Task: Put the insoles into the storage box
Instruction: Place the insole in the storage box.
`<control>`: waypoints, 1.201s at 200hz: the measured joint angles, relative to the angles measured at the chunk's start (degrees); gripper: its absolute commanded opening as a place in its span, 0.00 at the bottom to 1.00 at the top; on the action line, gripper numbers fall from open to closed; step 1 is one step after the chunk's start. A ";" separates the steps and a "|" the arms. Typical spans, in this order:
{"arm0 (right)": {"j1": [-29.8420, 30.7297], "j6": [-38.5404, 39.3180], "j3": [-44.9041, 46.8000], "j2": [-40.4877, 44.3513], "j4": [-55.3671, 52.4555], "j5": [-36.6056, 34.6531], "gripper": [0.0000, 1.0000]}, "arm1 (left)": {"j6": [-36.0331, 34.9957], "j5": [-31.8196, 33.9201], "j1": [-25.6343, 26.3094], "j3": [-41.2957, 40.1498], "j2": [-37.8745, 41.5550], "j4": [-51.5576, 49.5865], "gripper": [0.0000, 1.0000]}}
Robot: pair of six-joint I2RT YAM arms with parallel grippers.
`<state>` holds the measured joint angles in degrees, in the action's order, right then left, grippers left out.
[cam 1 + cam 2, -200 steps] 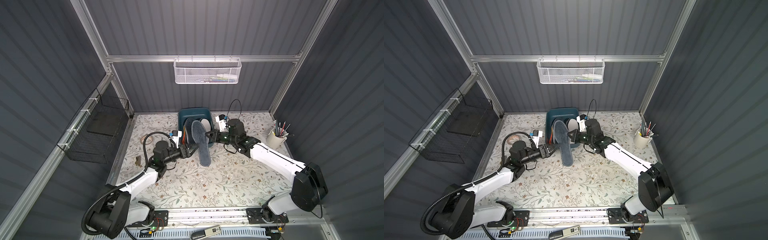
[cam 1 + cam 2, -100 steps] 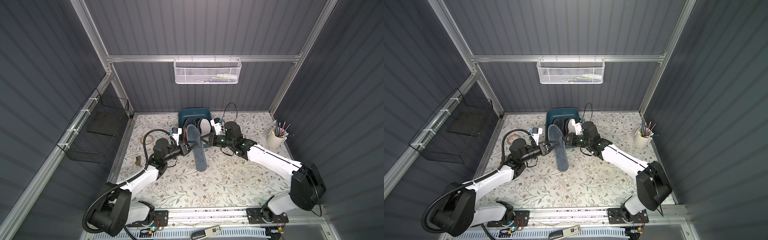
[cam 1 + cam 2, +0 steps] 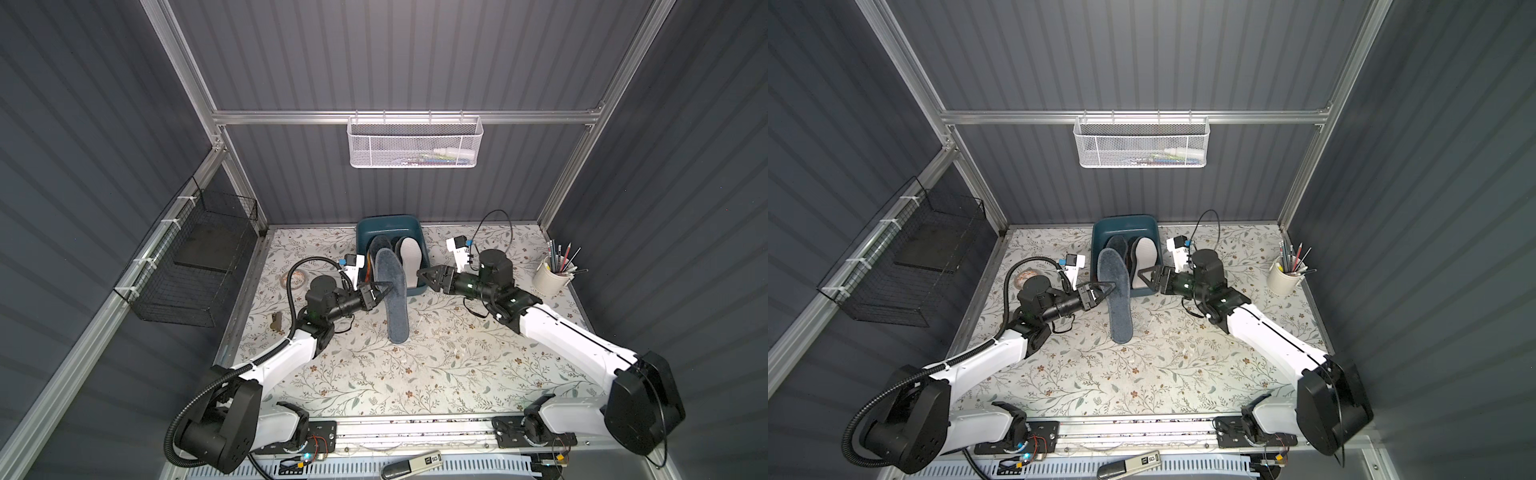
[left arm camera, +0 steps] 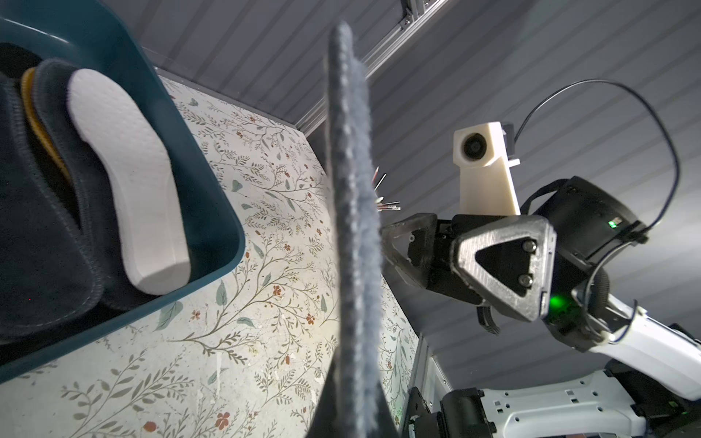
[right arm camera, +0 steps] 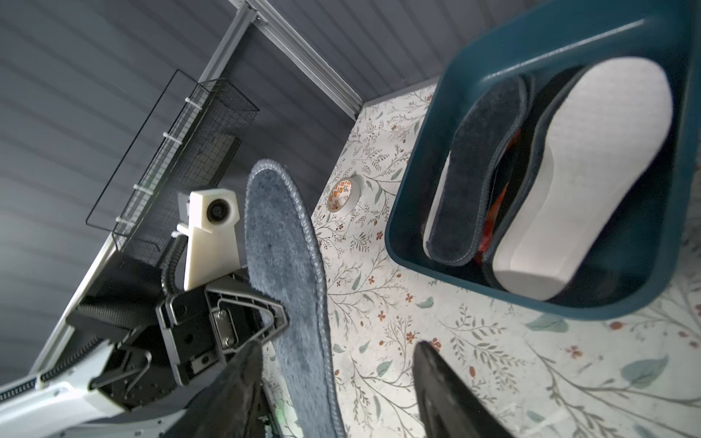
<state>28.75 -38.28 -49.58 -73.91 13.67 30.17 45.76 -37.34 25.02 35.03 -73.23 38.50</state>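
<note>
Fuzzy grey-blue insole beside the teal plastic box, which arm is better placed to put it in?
Left. The left gripper is shut on the fuzzy grey-blue insole, right beside the teal plastic storage box; the right gripper is open, holding nothing.

Raised and inward, left arm (image 3: 286, 359) and right arm (image 3: 569, 336); left fingers (image 3: 375, 289) tight together, right fingers (image 3: 430, 275) apart.

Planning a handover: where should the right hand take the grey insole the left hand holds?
I'd take the grey insole by its free long edge near mid-length, coming from the robot's right. It is thin and flat, the left hand pinches the opposite edge, and the open right hand faces the free one.
</note>
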 measured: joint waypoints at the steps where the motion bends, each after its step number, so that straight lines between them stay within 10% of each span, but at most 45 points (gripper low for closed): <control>1: -0.07 0.00 0.33 0.22 0.28 0.17 0.69 | 0.00 -0.09 0.00 0.04 0.00 0.07 0.00; 117: 2.25 -5.90 7.48 -8.48 23.65 12.83 0.64 | 2.58 -5.05 0.00 0.94 -1.27 5.40 0.00; 200: 5.01 -8.20 7.32 -10.67 26.38 14.34 0.03 | 2.75 -4.70 0.00 0.94 -1.27 4.87 0.06; 219: 5.09 -7.43 6.73 -10.25 24.00 13.70 0.00 | 2.43 -4.24 0.00 0.96 -1.14 3.76 0.32; 240: 5.05 -5.49 4.31 -9.92 18.12 11.78 0.00 | 1.20 -3.61 0.00 1.14 -0.11 2.12 0.99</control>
<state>33.80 -43.77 -45.28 -83.83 31.79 41.95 46.96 -40.95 25.02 36.16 -73.34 40.62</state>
